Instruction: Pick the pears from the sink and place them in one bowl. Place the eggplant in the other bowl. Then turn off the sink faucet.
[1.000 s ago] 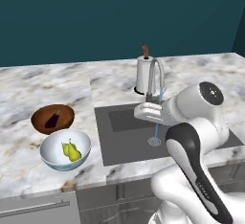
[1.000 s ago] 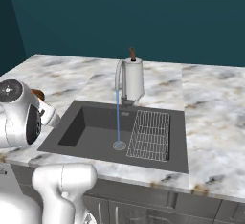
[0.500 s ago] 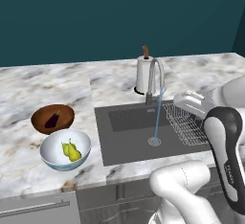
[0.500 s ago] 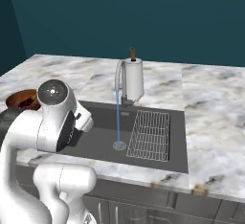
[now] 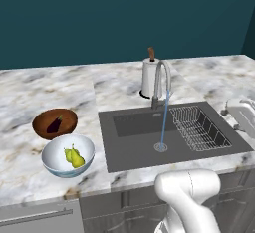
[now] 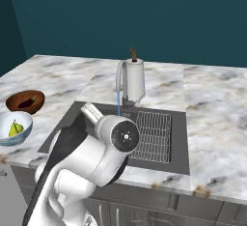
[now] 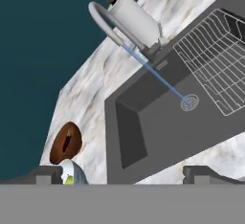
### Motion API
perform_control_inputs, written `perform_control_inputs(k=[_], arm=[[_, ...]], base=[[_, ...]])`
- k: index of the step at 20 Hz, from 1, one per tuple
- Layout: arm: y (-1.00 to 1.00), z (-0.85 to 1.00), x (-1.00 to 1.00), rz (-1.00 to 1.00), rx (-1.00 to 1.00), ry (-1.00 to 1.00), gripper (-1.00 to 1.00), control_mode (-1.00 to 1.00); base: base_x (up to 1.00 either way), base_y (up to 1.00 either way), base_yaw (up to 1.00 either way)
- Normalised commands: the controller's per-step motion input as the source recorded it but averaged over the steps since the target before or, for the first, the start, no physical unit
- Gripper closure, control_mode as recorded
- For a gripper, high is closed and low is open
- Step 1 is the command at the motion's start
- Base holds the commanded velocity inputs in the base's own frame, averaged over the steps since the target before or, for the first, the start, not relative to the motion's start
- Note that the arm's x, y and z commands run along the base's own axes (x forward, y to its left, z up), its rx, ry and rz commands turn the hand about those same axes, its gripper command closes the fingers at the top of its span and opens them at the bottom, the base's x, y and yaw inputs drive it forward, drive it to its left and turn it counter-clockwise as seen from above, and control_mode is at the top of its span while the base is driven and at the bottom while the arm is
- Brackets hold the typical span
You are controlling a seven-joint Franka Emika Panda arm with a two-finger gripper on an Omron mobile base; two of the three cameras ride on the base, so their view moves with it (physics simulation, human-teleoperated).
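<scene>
We see both pears (image 5: 73,157) sitting in the white and blue bowl (image 5: 52,163) on the marble counter (image 5: 45,87), left of the sink (image 5: 139,147). They sit so close together that we can hardly tell one from the other. The eggplant (image 5: 55,124) lies in the brown wooden bowl (image 5: 42,120) just behind it. From the right base view the eggplant looks like a dark smudge, and the arm (image 6: 91,162) covers the front left part of the sink.

The faucet (image 5: 160,80) stands at the back of the sink, and a thin blue stream of water (image 5: 164,122) runs from it down to the drain (image 5: 160,147). A wire rack (image 5: 196,127) fills the right side of the sink. A white cylinder with a brown top (image 5: 149,75) stands just behind the faucet.

In the hand view the gripper (image 7: 122,176) shows two dark tips spread wide apart, with nothing between them. The blue bowl is cut off at the bottom edge there.

We cannot read any writing or labels anywhere.
</scene>
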Motion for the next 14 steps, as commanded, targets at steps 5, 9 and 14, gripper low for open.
perform_control_inputs(k=[5, 9, 14], arm=[[-0.51, -0.01, 0.09, 0.03, 0.28, -0.03, -1.00, -1.00], [-0.34, 0.00, 0.45, 0.08, 0.20, 0.07, -1.00, -1.00], [-0.07, 0.00, 0.75, 0.12, 0.15, 0.20, -1.00, -1.00]], base=[[0.00, 0.00, 0.00], [0.00, 0.00, 0.00], [0.00, 0.00, 0.00]])
